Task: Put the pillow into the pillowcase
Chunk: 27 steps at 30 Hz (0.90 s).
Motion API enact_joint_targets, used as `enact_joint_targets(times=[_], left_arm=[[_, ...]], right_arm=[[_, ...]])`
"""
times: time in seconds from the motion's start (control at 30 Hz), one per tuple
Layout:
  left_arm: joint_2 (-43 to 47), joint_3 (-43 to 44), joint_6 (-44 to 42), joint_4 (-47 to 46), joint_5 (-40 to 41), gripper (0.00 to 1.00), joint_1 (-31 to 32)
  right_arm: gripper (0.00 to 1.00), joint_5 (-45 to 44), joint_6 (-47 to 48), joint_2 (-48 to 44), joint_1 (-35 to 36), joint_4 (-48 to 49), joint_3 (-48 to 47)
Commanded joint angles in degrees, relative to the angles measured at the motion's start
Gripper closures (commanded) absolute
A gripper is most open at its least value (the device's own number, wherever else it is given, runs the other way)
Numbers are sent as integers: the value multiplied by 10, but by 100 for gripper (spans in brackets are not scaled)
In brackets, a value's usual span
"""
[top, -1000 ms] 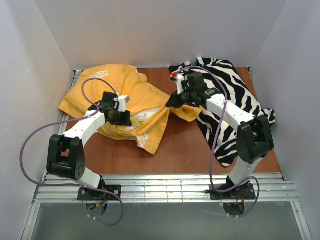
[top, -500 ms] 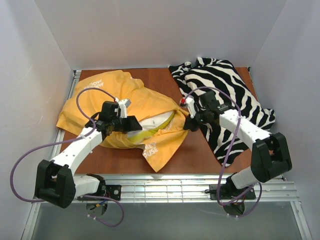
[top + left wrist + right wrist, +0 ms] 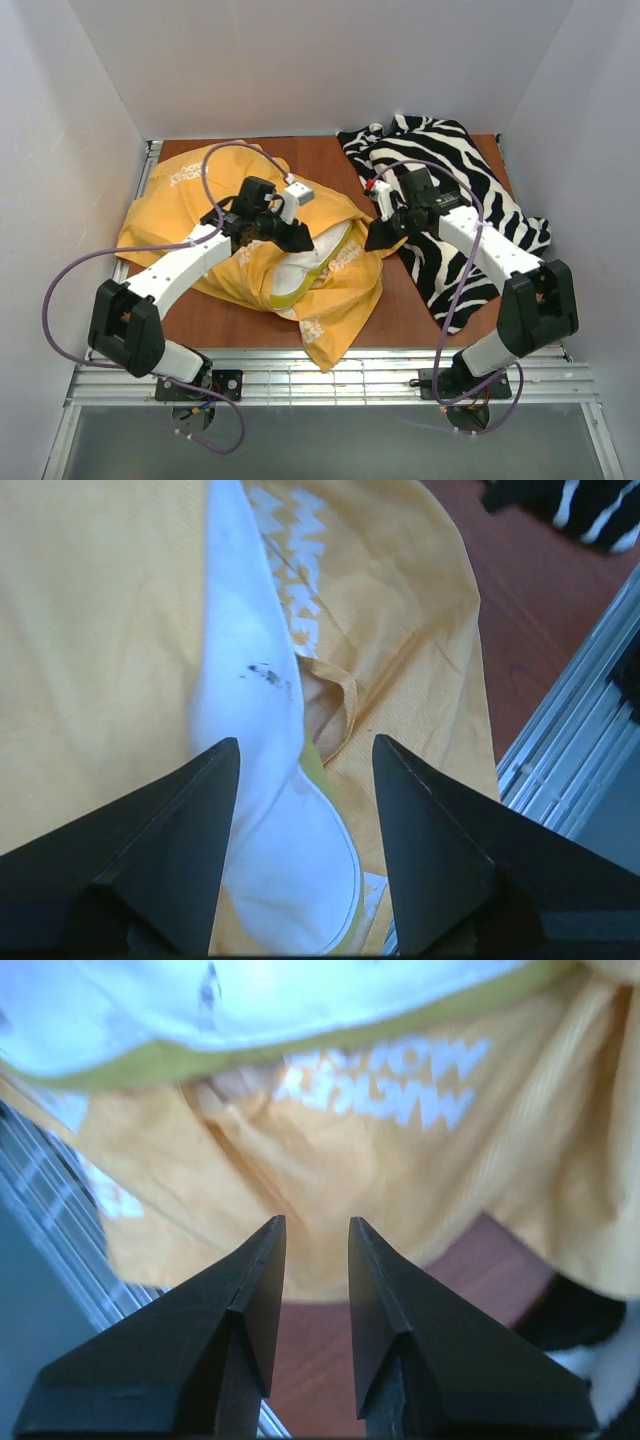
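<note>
The orange-yellow pillowcase lies crumpled on the left half of the table. The white pillow shows through its opening, with its yellow-green band along the edge. My left gripper hovers open over that opening. In the left wrist view the left gripper has the pillow below its spread fingers, with pillowcase cloth on both sides. My right gripper sits at the pillowcase's right edge. In the right wrist view the right gripper is slightly open and empty, pointing at the pillowcase, with the pillow above.
A black-and-white zebra-striped cloth lies at the right, under my right arm, and shows in the left wrist view. A metal rail runs along the table's front edge. White walls enclose the left, back and right.
My left gripper has swung right and farther back, over the pillowcase opening. The pillowcase has bunched and its lower flap has slid toward the front rail. My right gripper has moved back toward me.
</note>
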State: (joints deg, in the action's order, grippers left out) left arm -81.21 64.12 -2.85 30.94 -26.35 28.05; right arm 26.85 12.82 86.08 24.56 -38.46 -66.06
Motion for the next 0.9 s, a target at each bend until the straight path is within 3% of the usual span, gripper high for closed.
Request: enact_joint_targets(times=[0.0,0.13,0.3,0.5,0.53,0.6,0.73,0.8,0.83,0.87], left_arm=[[-35,10,-85,16,28,48,49],[-66,1,-105,-20,152,44,99],[-113,-8,-156,-75,301,40,142],[-199,-4,-182,-73,386,41,143],[-210,-2,-178,-72,383,69,139],[-209,14,-129,-49,326,100,113],[-189,53,-33,-12,123,100,43],[-168,62,-7,-11,83,100,10],[-163,65,9,-12,39,100,2],[-157,72,15,-11,19,100,-14]], right_arm=[[76,75,-124,64,3,74,-28],[74,42,-216,124,8,149,-4],[74,26,-243,147,8,190,38],[73,-4,-232,175,7,182,54],[72,-5,-231,172,7,182,54],[69,-6,-228,163,8,175,46],[67,-17,-241,144,10,170,20],[66,-18,-265,139,15,179,15],[64,-15,-276,138,20,183,10],[55,-13,-283,139,25,189,8]])
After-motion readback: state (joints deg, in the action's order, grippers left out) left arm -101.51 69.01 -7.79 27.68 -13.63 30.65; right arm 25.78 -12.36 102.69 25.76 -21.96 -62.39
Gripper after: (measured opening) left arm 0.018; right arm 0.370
